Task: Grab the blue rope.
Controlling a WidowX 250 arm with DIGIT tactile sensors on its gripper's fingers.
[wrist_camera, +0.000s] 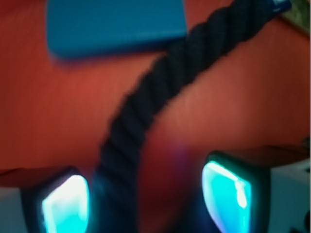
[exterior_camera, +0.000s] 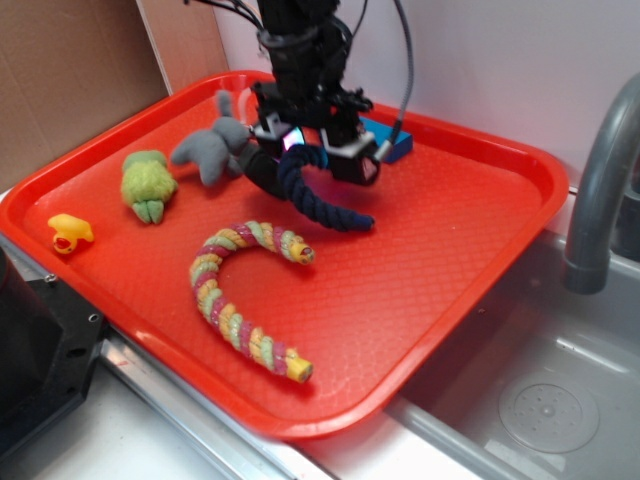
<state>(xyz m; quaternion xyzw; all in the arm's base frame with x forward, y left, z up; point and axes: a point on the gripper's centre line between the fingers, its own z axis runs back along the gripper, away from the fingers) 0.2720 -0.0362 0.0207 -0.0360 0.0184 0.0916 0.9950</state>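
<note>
The blue rope (exterior_camera: 312,197) is a thick dark navy twisted rope lying curved on the red tray (exterior_camera: 440,240). My gripper (exterior_camera: 305,150) is down over its upper end. In the wrist view the rope (wrist_camera: 160,82) runs from the top right down between my two glowing cyan pads (wrist_camera: 65,204). It lies close against the left pad, and bare tray shows between it and the right pad. My gripper (wrist_camera: 146,199) is open around the rope. The rope's lower end lies free on the tray.
A bright blue block (exterior_camera: 395,140) lies just behind the gripper and shows in the wrist view (wrist_camera: 116,24). A pastel twisted rope (exterior_camera: 235,290), grey plush (exterior_camera: 210,145), green plush (exterior_camera: 148,182) and yellow toy (exterior_camera: 70,232) also lie on the tray. A sink (exterior_camera: 540,400) and faucet (exterior_camera: 600,170) are at the right.
</note>
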